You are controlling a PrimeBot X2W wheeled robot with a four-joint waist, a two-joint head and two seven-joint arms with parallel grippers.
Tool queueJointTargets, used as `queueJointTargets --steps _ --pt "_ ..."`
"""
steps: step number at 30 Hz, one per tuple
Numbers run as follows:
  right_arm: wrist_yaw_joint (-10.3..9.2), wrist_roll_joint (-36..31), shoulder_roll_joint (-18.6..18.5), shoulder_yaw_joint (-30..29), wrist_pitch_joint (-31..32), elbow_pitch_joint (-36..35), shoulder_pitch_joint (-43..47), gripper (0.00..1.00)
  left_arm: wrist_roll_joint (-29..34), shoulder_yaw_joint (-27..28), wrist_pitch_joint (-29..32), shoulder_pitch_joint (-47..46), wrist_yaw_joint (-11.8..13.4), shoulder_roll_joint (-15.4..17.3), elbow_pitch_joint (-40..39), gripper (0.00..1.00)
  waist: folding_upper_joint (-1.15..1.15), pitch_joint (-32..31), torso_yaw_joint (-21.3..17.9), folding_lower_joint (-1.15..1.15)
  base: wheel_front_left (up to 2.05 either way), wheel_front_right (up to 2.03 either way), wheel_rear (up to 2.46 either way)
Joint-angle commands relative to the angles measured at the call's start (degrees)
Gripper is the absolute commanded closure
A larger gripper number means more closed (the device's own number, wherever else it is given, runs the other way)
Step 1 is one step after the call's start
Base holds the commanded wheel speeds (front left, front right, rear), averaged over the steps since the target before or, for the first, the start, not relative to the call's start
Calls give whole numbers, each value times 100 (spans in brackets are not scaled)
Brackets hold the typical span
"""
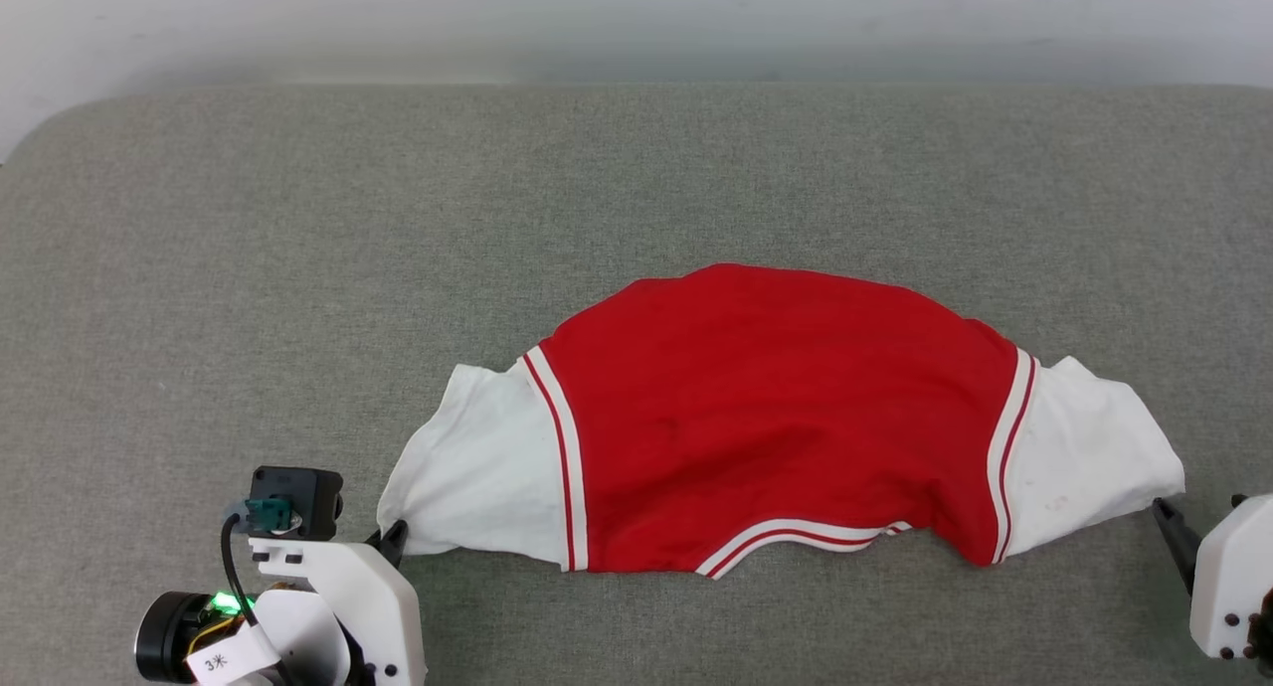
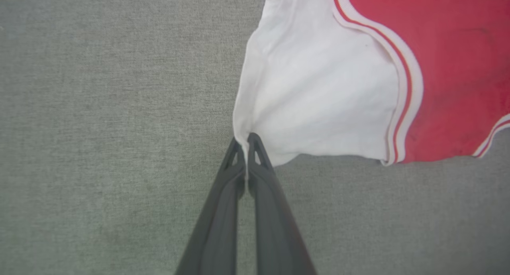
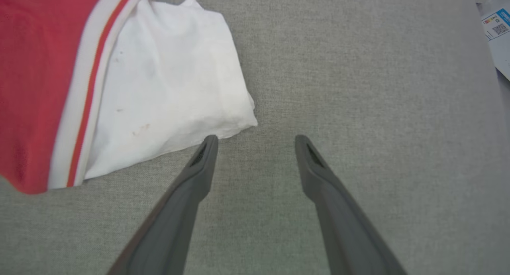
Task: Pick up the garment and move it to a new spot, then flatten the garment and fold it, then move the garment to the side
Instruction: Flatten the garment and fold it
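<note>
Head and wrist views of a red sports-jersey garment with white short sleeves and red-and-white striped trim, lying on a grey, woven-fabric-covered counter with rounded far corners. The garment lies in a shallow arch across the near half of the counter, somewhat right of centre. Its red body bows toward the far edge and one white sleeve spreads out to each side. The left pincer, with two long dark fingers, is closed on the near outer corner of the left sleeve, where the white cloth gathers into small creases at the fingertips. The right pincer stands wide open and holds nothing, over bare counter just beside the right sleeve. Its inner fingertip meets the sleeve's near edge; whether it touches the cloth cannot be told. The outer finger lies apart from the garment. A few faint marks show on the right sleeve.
</note>
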Motion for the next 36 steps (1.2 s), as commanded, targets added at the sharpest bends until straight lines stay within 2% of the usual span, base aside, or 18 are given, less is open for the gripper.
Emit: queueJointTargets --steps 1,4,9,22,23,24,25,36 --pt "-5 77 -90 82 137 68 -146 0 -15 -19 -16 -101 -30 0 -29 100 0 70 42 0 0 0 0" --pt "-6 35 -299 252 374 254 -346 0 -15 -42 -26 -179 -66 16 -40 100 0 159 104 0 0 0 0" --pt "-6 15 -443 510 413 587 -671 0 -8 -66 -47 -279 -81 42 -48 100 0 278 199 0 0 0 0" --pt "-5 40 -465 952 502 1639 -913 0 20 -136 -56 -401 -87 78 -55 100 0 422 405 0 0 0 0" --pt "-4 58 -456 976 545 1703 -890 29 21 -138 -57 -400 -82 83 -48 100 0 419 413 0 0 0 0" --pt "-5 60 -452 981 556 1757 -871 82 18 -139 -59 -394 -79 87 -37 100 0 408 417 0 0 0 0" --pt "-5 71 -447 984 563 1798 -849 100 12 -141 -60 -382 -77 92 -22 100 0 390 417 0 0 0 0" --pt "-8 286 -707 744 510 1699 -612 100 -74 -102 -112 -132 -36 162 87 100 0 -145 175 0 0 0 0"
